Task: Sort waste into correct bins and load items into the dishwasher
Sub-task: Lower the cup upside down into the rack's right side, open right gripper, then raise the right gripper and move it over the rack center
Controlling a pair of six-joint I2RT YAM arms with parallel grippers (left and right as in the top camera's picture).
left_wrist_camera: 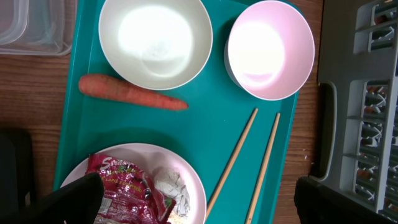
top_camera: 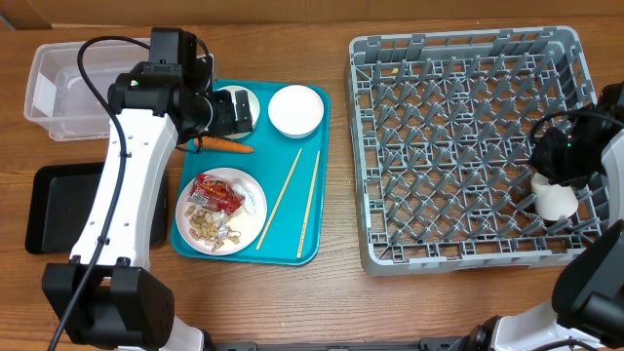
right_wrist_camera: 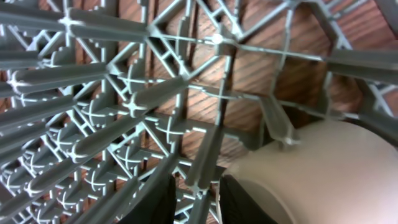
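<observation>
My left gripper (top_camera: 232, 112) (left_wrist_camera: 205, 202) hangs wide open high above the teal tray (top_camera: 283, 239), holding nothing. Under it are a white bowl, a pink bowl, an orange carrot (left_wrist_camera: 130, 93), a pair of chopsticks (left_wrist_camera: 233, 158) and a white plate (top_camera: 222, 210). The plate carries a red snack wrapper (left_wrist_camera: 127, 183), a crumpled white wrapper (left_wrist_camera: 171, 186) and peanuts (top_camera: 208, 227). My right gripper (top_camera: 561, 164) (right_wrist_camera: 199, 202) is low inside the grey dish rack (top_camera: 458, 146). Its fingers stand slightly apart around a rack peg. A white cup (right_wrist_camera: 329, 174) (top_camera: 554, 200) lies just beside its right finger, outside the gap.
A clear plastic tub (top_camera: 68, 88) stands at the far left, with a black tray (top_camera: 58, 207) in front of it. The left arm's white link crosses between the black tray and the teal tray. Bare wood lies between the teal tray and the rack.
</observation>
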